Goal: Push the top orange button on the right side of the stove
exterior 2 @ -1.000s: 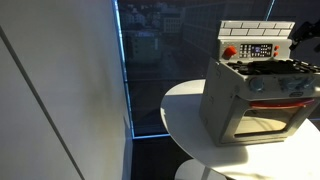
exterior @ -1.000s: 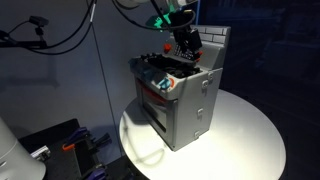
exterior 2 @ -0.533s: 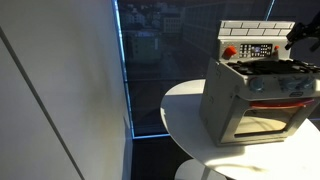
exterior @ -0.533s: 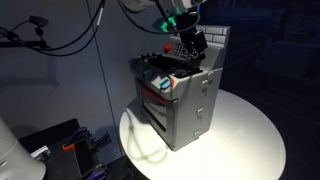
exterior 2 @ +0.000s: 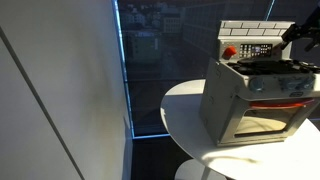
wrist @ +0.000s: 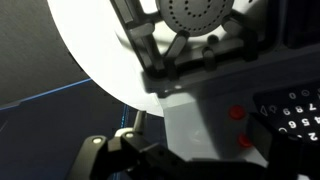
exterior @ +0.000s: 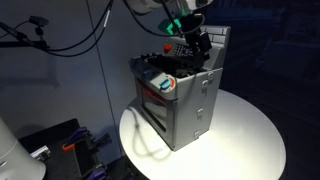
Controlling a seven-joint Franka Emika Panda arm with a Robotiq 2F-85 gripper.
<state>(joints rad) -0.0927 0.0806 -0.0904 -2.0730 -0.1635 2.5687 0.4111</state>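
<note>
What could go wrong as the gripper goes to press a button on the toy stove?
1. Two red-orange buttons sit close together beside the keypad, so the gripper may hit the wrong one.
2. The stove simply stands on the round table; a hard push might slide it.

the arm (exterior: 148, 6) shows pale, rounded white links in an exterior view. a small teal-green light (exterior: 167, 23) glows at its wrist. the claw (exterior: 201, 46) under it is black and blocky. a thin black cable (exterior: 95, 25) hangs beside the arm. in the wrist view the claw (wrist: 135, 158) is dark and blurred.
</note>
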